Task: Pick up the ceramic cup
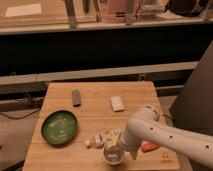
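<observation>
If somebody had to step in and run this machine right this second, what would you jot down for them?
Gripper: down low at the front of the wooden table, right at the ceramic cup; it is still open.
Cup: appears to sit on the table near the front edge, next to the lying white-and-yellow bottle, right of the green plate.
Done: gripper is at the cup.
Left: close the gripper on the cup, then lift it off the table without nudging the bottle.
</observation>
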Tool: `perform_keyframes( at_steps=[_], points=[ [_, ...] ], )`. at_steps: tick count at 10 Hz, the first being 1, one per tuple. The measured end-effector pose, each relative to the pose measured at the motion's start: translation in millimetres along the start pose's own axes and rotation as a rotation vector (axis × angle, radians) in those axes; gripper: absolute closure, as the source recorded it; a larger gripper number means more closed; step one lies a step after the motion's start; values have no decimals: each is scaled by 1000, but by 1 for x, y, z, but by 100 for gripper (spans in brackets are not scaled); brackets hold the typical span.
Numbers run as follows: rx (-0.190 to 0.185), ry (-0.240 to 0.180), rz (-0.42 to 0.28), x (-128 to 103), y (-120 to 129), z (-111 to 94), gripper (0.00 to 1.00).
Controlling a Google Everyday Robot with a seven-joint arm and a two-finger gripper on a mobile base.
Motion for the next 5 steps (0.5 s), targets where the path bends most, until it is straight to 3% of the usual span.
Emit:
perform_keyframes(
  at_steps=[3,4,5],
  points=[
    [-23,82,-4,-2,2,7,20],
    [-28,86,-1,-1,1,10,21],
    [-31,81,0,2,-1,13,29]
  ],
)
